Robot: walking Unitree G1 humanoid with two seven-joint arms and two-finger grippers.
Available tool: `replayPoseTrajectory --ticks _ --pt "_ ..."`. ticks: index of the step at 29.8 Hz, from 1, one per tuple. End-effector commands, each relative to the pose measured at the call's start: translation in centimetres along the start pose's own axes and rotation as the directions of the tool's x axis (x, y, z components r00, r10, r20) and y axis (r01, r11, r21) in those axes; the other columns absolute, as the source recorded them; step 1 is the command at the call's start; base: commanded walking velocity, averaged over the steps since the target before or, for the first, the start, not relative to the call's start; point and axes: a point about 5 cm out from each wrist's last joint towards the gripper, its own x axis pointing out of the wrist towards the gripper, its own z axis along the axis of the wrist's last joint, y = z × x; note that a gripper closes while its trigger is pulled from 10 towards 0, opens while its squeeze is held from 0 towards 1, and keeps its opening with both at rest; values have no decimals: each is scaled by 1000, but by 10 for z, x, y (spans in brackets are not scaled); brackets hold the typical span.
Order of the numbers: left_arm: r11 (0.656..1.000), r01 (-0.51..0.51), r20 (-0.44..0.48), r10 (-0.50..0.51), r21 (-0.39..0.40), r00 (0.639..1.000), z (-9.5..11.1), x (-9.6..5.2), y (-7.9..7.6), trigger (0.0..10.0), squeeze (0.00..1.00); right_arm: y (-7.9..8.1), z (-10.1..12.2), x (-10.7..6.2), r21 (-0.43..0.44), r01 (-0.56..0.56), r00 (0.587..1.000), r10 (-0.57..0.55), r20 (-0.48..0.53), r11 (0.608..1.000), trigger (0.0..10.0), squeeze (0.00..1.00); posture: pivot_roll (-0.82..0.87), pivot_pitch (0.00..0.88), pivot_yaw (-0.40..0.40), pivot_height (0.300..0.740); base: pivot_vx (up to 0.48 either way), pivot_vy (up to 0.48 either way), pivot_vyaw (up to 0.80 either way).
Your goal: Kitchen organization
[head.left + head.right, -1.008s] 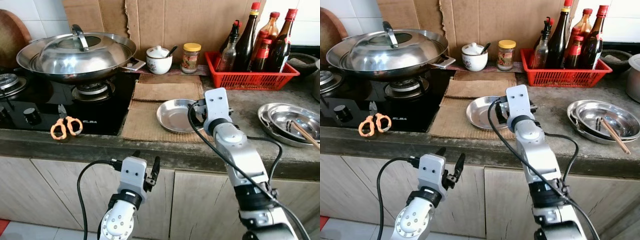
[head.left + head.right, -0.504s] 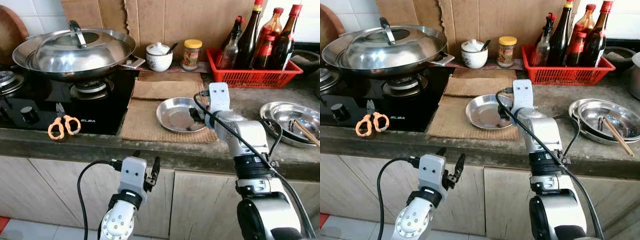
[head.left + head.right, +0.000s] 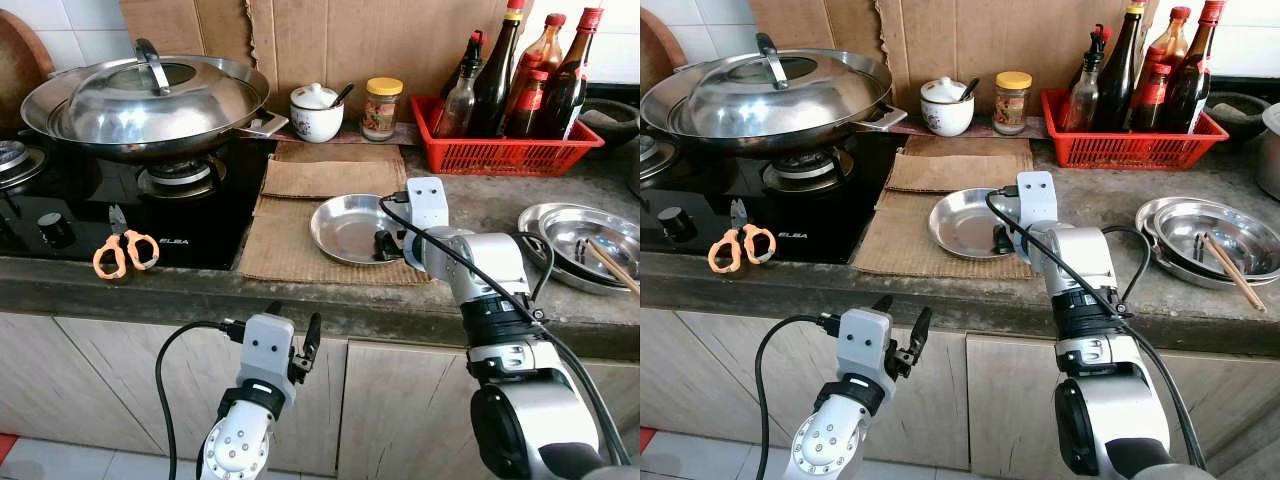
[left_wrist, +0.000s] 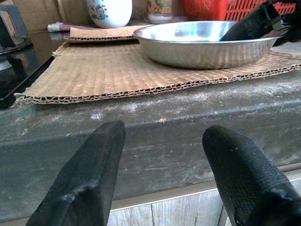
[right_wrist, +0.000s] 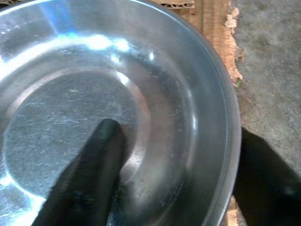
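Steel dish [image 3: 352,226] is the item in hand, lying on the cardboard mat [image 3: 290,235] near the front of the counter [image 3: 480,215]; nearest the camera, the left gripper [image 3: 290,340] is held just in front of the counter edge, fingers spread and empty; its wrist view looks across the concrete lip at the dish. Right gripper [image 3: 386,246] is at the dish's right rim; over the last second its arm has dropped from above the dish to rim height, and the fingers now straddle the rim, 1 finger [image 5: 89,174] inside the bowl and the other outside on the mat side; jaws are parted and not yet closed, so nothing is gripped. Judgement: the approach is complete and the closing pinch is due next; a thin, slick rim may slip. Further right, stacked steel plates [image 3: 575,240] hold chopsticks [image 3: 612,268]; scissors [image 3: 124,252] lie on the hob [image 3: 60,215]; beyond are the lidded wok [image 3: 150,100], a ceramic pot [image 3: 317,112], a jar [image 3: 381,108] and the red basket [image 3: 510,155] of bottles.
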Motion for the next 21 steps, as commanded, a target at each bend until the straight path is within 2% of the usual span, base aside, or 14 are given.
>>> replayPoseTrajectory --ticks 1,7,8,17,18,19,20,21 --pt "1000 9 -10 -9 2 1000 -1 0 -3 10000 0 0 -8 4 31 -5 998 6 -62 1000 0 0 44 30 -44 740 0 0 0" --pt "1000 6 -12 -6 3 1000 -1 1 -2 10000 0 -3 -8 5 67 15 998 -11 -55 998 0 0 45 37 -43 740 0 0 0" --pt "1000 2 -12 -2 3 1000 0 1 -2 10000 0 -5 -9 5 109 23 998 -16 -60 994 0 0 45 39 -43 740 0 0 0" --pt "1000 -7 -10 7 2 1000 1 2 -1 10000 0 -4 -9 6 160 31 998 -23 -50 987 0 0 47 43 -45 740 0 0 0" --pt "1000 -9 -10 9 3 1000 1 3 -1 10000 0 -5 -7 5 207 28 999 -23 -27 978 0 0 47 42 -45 740 0 0 0" --pt "1000 -9 -10 9 3 1000 1 3 -1 10000 0 -5 -7 5 207 28 999 -23 -27 978 0 0 47 42 -45 740 0 0 0" --pt "1000 -10 -10 10 3 1000 1 3 -1 10000 0 -7 -3 4 307 28 999 -40 33 951 0 0 47 42 -42 740 0 0 0" --pt "1000 -10 -10 10 3 1000 1 2 -1 10000 0 -8 -2 3 338 29 997 -50 54 941 0 0 47 42 -42 740 0 0 0"
